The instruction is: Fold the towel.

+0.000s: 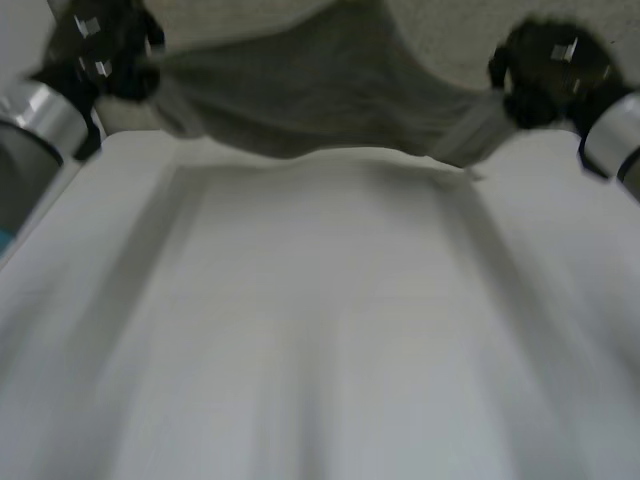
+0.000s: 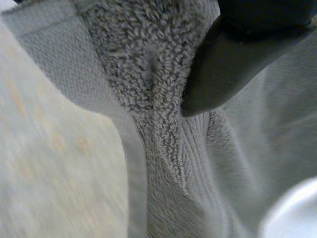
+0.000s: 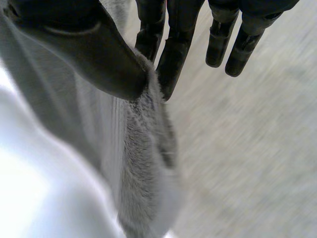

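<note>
Left robot hand (image 1: 100, 52), right robot hand (image 1: 548, 70) pinch towel (image 1: 320, 90) corners; wrist views show terry pile.

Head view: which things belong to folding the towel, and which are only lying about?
For the job:
towel, hanging between the hands
left hand, pinching one end of it
right hand, pinching the other end

Just there:
table, under the towel

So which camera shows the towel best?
The head view: the towel hangs stretched between the left hand and right hand, over the table. Each wrist view shows one pinched end of it close up, with its fuzzy weave.
</note>
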### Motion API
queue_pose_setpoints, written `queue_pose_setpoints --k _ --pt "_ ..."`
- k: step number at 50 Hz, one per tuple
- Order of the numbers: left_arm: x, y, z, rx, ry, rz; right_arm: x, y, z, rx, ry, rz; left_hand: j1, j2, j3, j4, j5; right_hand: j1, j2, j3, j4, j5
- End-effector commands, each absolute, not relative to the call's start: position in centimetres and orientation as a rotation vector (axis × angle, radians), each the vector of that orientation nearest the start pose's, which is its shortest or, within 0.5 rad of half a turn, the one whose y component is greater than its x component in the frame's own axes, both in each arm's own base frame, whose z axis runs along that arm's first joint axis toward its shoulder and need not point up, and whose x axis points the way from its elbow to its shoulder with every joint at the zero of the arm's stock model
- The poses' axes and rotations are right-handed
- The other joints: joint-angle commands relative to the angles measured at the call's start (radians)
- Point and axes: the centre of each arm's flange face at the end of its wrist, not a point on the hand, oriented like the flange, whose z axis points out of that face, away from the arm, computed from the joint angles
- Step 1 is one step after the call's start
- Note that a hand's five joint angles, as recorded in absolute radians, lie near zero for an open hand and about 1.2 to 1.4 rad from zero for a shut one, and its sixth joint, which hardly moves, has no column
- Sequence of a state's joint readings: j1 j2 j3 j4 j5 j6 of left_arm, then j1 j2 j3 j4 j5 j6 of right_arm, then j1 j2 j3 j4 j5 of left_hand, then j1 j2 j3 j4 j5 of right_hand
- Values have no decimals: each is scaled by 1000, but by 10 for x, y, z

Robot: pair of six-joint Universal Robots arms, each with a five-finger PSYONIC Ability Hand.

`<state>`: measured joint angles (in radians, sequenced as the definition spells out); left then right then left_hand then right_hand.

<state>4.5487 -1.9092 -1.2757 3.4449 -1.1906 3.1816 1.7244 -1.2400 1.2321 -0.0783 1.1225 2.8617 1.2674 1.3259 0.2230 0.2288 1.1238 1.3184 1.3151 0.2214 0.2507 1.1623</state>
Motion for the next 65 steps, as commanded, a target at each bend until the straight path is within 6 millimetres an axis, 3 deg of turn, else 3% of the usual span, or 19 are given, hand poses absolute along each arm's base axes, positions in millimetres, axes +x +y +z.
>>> queue_pose_setpoints --k 1,5,8,11,16,20,24,30,33,41,49,56,65 --pt "-210 -353 244 694 2326 -2459 216 -335 246 -917 1966 -1924 129 70 -48 -54 98 78 81 -47 -76 59" --pt "-204 -334 218 713 2448 -2355 207 -323 219 -945 2056 -1821 129 70 -48 -54 98 78 81 -47 -76 59" --pt "-202 -321 203 769 2509 -2296 201 -321 213 -960 2083 -1808 129 70 -48 -54 98 78 81 -47 -76 59" --pt "-192 -313 202 786 2505 -2266 186 -315 215 -985 2120 -1810 129 70 -48 -54 98 78 81 -47 -76 59" --pt "-177 -303 218 764 2444 -2292 173 -301 231 -988 2128 -1797 129 70 -48 -54 98 78 81 -47 -76 59" --pt "-166 -293 233 729 2413 -2309 162 -281 263 -975 2095 -1814 129 70 -48 -54 98 78 81 -47 -76 59" --pt "-161 -270 248 735 2442 -2298 147 -262 292 -956 2056 -1855 129 70 -48 -54 98 78 81 -47 -76 59" --pt "-165 -250 246 763 2521 -2260 141 -256 301 -958 2026 -1857 129 70 -48 -54 98 78 81 -47 -76 59" --pt "-166 -249 243 766 2539 -2249 142 -257 299 -967 2018 -1846 129 70 -48 -54 98 78 81 -47 -76 59" --pt "-174 -265 220 798 2644 -2164 155 -277 274 -1007 2010 -1746 129 70 -48 -54 98 78 81 -47 -76 59" --pt "-182 -310 191 795 2742 -2067 179 -307 237 -1112 2083 -1724 129 70 -48 -54 98 78 81 -47 -76 59" --pt "-194 -342 173 744 2725 -2015 196 -342 210 -1134 2120 -1841 129 70 -48 -54 98 78 81 -47 -76 59" --pt "-200 -380 157 607 2645 -1957 207 -373 195 -1100 2131 -1983 129 70 -48 -54 98 78 81 -47 -76 59"
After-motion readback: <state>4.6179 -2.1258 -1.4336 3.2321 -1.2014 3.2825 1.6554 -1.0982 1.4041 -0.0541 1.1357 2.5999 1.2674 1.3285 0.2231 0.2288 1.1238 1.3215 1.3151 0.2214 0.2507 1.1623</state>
